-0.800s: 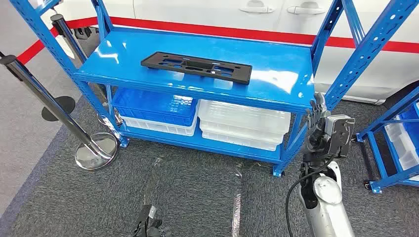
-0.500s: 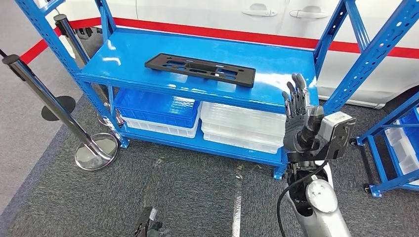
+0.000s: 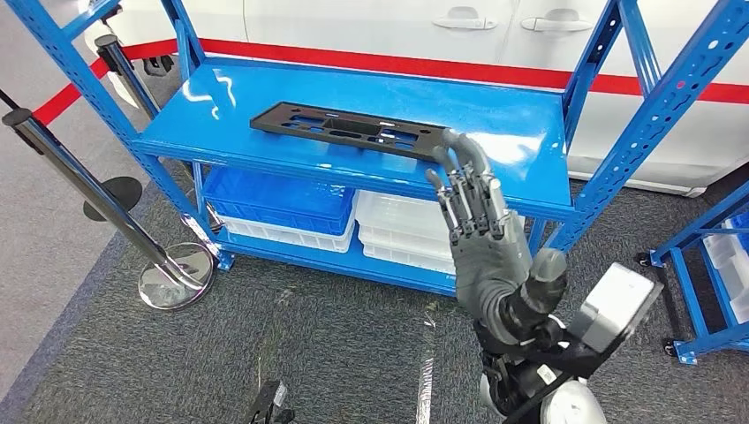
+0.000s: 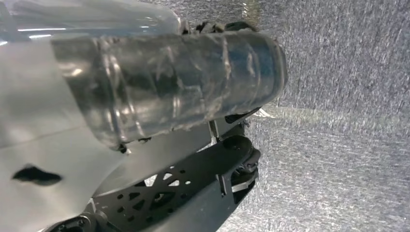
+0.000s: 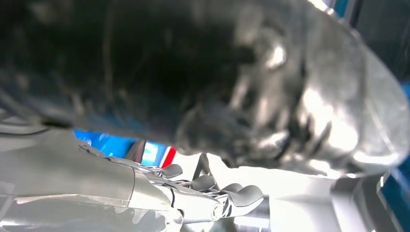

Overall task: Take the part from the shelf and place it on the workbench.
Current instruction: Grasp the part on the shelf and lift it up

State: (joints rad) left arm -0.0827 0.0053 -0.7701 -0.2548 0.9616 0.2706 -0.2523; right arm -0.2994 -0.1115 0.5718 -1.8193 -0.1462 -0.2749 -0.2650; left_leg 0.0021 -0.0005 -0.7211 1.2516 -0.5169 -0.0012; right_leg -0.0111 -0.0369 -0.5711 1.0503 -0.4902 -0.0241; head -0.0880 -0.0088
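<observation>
Lying flat on the top board of the blue shelf (image 3: pixel 221 124), in the upper middle of the head view, is the black part (image 3: pixel 349 130), long and full of cut-outs. The right hand (image 3: pixel 477 234) stands in the lower right of the frame, raised in front of the shelf edge, its fingers (image 3: pixel 464 181) straight and spread apart, holding nothing; the fingertips reach near the right end of the part, and I cannot tell if they touch it. Whether the left hand is open or closed I cannot tell. Under the top board sit a blue bin (image 3: pixel 278 199) and white bins (image 3: pixel 397 225). Grey carpet (image 3: pixel 336 344) covers the floor. A chrome post (image 3: pixel 97 190) stands at the left. Behind the shelf is a white car (image 3: pixel 371 26) with red barrier tape in front of it.
</observation>
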